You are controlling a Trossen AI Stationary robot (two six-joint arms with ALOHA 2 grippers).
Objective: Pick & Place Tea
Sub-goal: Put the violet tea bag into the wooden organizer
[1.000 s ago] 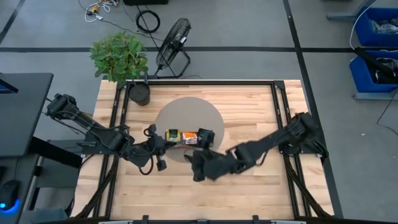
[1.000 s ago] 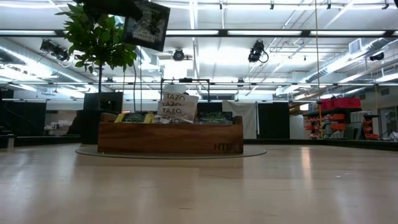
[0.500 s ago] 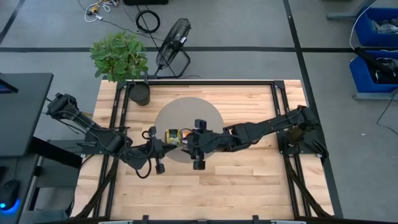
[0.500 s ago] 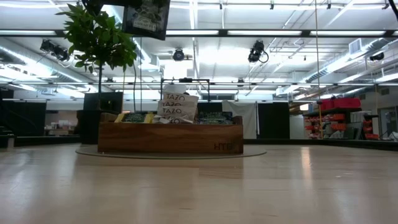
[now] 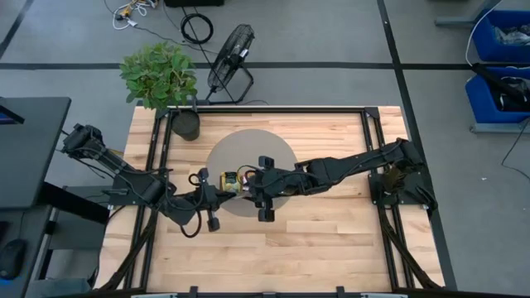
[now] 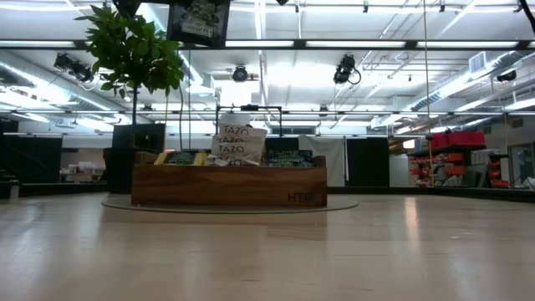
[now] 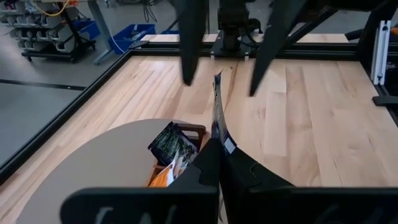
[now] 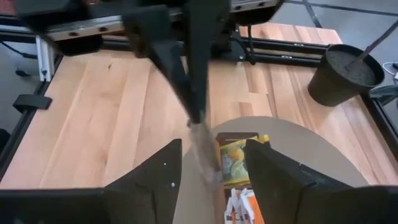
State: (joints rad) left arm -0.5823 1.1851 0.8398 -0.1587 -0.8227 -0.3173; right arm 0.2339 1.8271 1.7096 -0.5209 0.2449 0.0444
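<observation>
A long brown wooden tray [image 6: 227,186] rests on a round grey mat [image 5: 248,145] and holds upright tea sachets: yellow-green [image 8: 238,160], orange-and-white [image 8: 239,202] and dark [image 7: 169,144]. My left gripper [image 7: 219,146], reaching in from the table's left [image 5: 227,190], is shut on one dark sachet [image 6: 198,21] high above the tray. My right gripper [image 8: 212,146] comes from the table's right [image 5: 248,184] and is open. Its fingers [image 7: 188,43] stand on either side of that sachet's free end, apart from it. My left gripper pinches one end of the dark sachet [image 7: 219,138] between its two shut fingers. The fingers come from the table's left, slanting slightly down. The sachet sticks out past the fingertips, edge-on to both wrist views, lifted clear above the tray.
A potted plant [image 5: 161,79] stands at the table's far left corner, with a floor fan [image 5: 230,60] behind it. Black frame rails [image 5: 366,149] run along the table's sides. Bare wood [image 5: 273,257] lies between the mat and the near edge.
My right gripper has swung from the near side of the mat toward the far edge and the left gripper, turning as it went, until its fingers flank the held sachet. My left gripper has stayed in place, still shut on the sachet.
</observation>
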